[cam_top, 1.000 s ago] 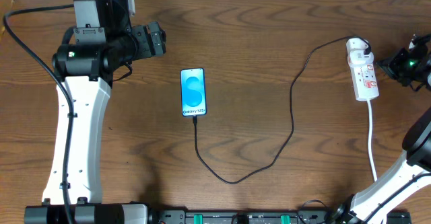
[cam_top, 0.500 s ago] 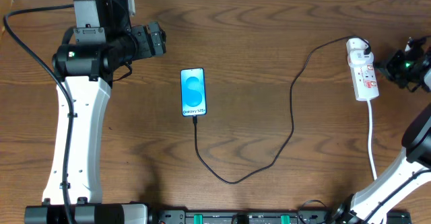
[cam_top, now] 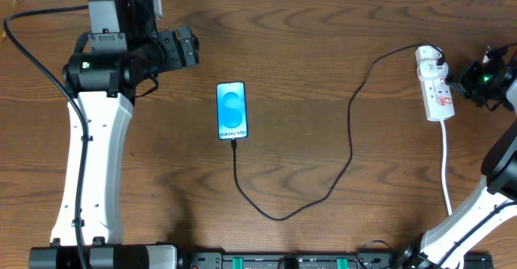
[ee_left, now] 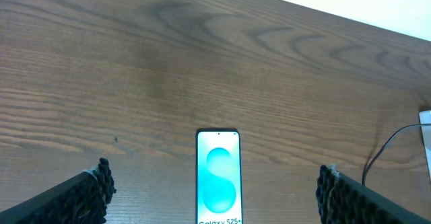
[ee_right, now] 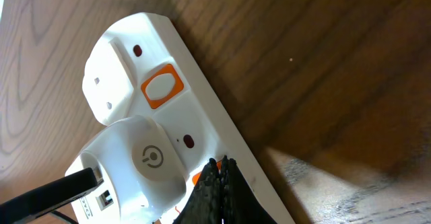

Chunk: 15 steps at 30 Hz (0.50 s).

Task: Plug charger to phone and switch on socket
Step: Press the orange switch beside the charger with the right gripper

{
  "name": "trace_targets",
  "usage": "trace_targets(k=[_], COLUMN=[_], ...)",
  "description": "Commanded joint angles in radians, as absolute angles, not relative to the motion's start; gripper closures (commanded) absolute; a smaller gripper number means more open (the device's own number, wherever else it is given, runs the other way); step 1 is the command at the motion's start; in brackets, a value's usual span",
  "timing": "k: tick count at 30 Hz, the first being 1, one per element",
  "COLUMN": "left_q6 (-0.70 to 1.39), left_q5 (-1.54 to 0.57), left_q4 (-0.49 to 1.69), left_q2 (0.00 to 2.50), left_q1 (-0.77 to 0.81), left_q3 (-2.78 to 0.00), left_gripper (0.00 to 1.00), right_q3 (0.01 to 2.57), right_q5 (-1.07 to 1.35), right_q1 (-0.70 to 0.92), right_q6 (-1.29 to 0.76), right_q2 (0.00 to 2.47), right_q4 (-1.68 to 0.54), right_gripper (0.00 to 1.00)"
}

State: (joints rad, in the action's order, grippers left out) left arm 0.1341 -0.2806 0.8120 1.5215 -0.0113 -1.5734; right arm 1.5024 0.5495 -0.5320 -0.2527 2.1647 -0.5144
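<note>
While the charger (cam_top: 350, 140) sits in the phone (cam_top: 232, 110), the right claw (ee_right: 219, 169), pinched closed, noses the socket (ee_right: 202, 126) at the bench's (cam_top: 323, 43) far right corner; it should press the orange switch (ee_right: 198, 179) squarely.

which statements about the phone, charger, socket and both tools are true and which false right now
1. The charger reaches the bottom edge of the phone. True.
2. The phone lies screen down. False: its lit blue screen faces up.
3. The left tool is shut on the phone. False: it is open and apart from the phone.
4. The right tool has its fingers closed together at the socket. True.
</note>
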Motion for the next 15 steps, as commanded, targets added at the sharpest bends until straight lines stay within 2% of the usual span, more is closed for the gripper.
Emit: trace_targets(k=[1,15], left_q6=[0.133,0.133], left_q5=[-0.268,-0.268], left_q4=[0.815,0.815], left_q2=[1.516,1.516], left_q1=[-0.017,-0.017], left_q3=[-1.586,-1.586], left_gripper=[0.03,0.03], right_q3=[1.501,1.5], right_q5=[0.559,0.559], right_q1=[-0.51,-0.5], right_q6=[-0.258,-0.258], right_q2=[2.18,2.18], right_q4=[-0.513,-0.516], right_gripper=[0.99,0.99])
